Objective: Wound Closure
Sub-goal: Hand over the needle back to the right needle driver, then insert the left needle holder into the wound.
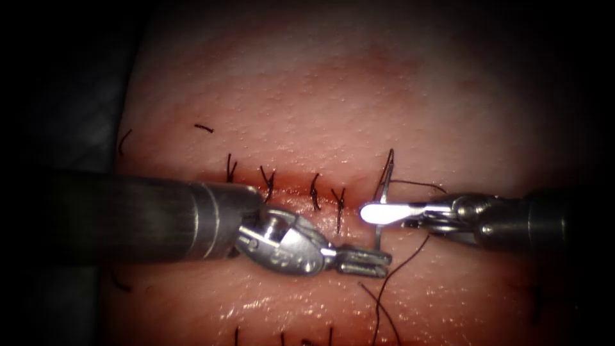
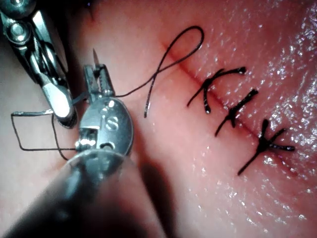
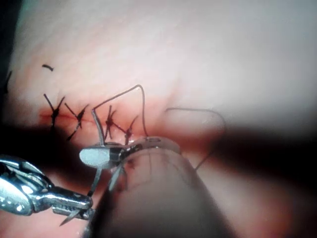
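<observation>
Left claw (image 1: 365, 261) gripping needle (image 1: 379, 238), tip visible

Left gripper (image 2: 99, 79) grips the needle (image 2: 95, 58) (thread (image 2: 163, 67) looped nearby).

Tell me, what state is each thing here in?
Left gripper: shut on the thin curved steel needle, near its tip.
Right gripper: shut on the needle, mid-curve.
Needle: appears clear of the tissue.
Pink pork tissue: its cut is closed by four dark knotted stitches.
Dark thread: slack.
</observation>
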